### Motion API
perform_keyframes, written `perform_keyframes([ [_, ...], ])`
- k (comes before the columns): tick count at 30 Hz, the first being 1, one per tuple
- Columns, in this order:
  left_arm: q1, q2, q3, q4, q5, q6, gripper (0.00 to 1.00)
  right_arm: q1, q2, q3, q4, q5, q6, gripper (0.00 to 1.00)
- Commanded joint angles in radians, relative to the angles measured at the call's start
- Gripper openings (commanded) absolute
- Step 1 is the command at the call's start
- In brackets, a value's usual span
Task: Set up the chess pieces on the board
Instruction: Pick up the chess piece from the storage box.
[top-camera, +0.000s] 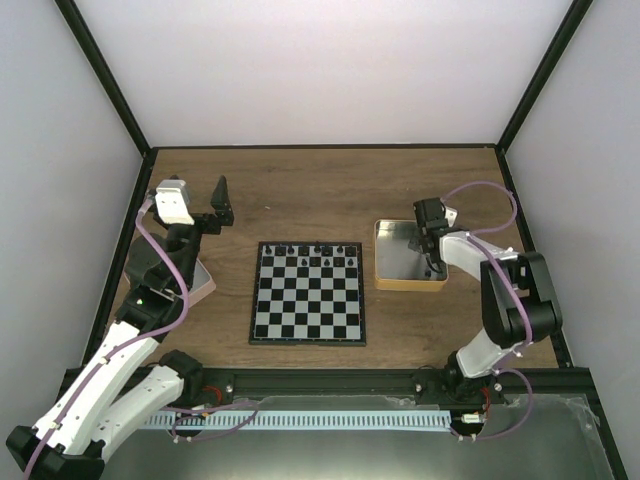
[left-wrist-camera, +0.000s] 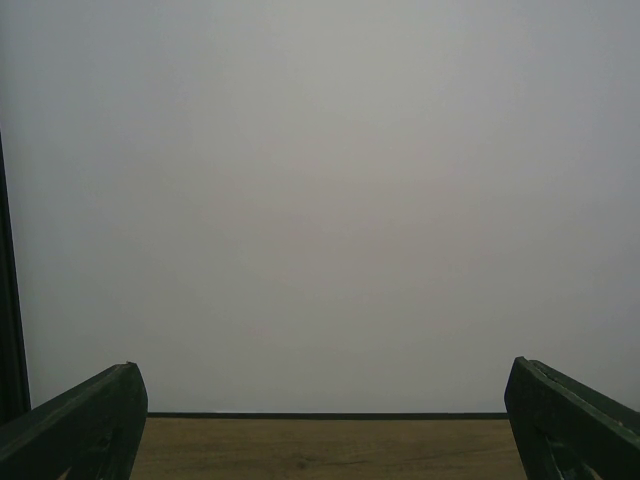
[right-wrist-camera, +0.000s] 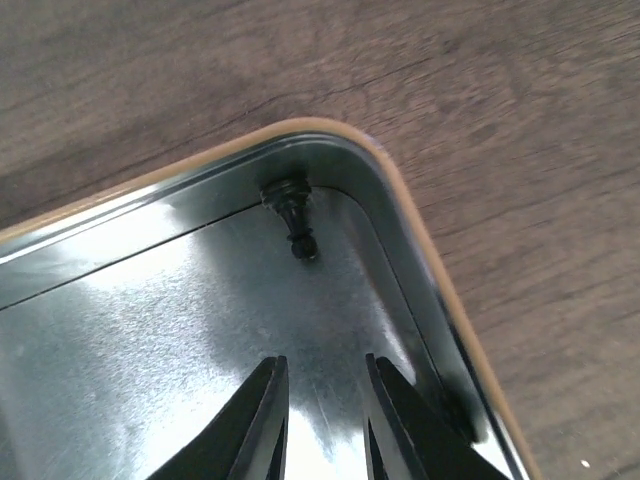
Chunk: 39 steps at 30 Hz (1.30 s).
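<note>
The chessboard (top-camera: 307, 318) lies at the table's middle with several tiny black chess pieces (top-camera: 306, 248) on its far rows. My right gripper (top-camera: 434, 266) reaches into the tan-sided metal tin (top-camera: 385, 277). In the right wrist view its jaws (right-wrist-camera: 325, 385) stand a little apart and empty, with one black chess piece (right-wrist-camera: 293, 217) lying in the tin's corner just ahead of the fingertips. My left gripper (top-camera: 224, 203) is raised at the far left, wide open and empty; its fingers (left-wrist-camera: 85, 425) frame only wall and table.
A pink tray (top-camera: 201, 282) lies at the left, mostly under the left arm. The tin's rim (right-wrist-camera: 430, 260) curves close to the right of my right fingers. Black frame posts and pale walls bound the table.
</note>
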Motion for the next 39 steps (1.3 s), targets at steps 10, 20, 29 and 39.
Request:
perform_keyframes([
  [10, 0.005, -0.002, -0.006, 0.012, 0.002, 0.000, 1.00, -0.062, 0.154, 0.111, 0.099, -0.055, -0.118, 0.21],
  [20, 0.005, 0.002, -0.006, 0.012, 0.003, 0.000, 1.00, -0.073, 0.217, 0.125, 0.135, -0.089, -0.184, 0.18],
  [29, 0.005, 0.002, -0.006, 0.012, 0.003, 0.000, 1.00, -0.074, 0.213, 0.125, 0.149, -0.086, -0.214, 0.14],
  [39, 0.005, -0.001, -0.004, 0.011, 0.003, -0.001, 1.00, -0.069, 0.147, 0.123, 0.080, -0.142, -0.163, 0.03],
])
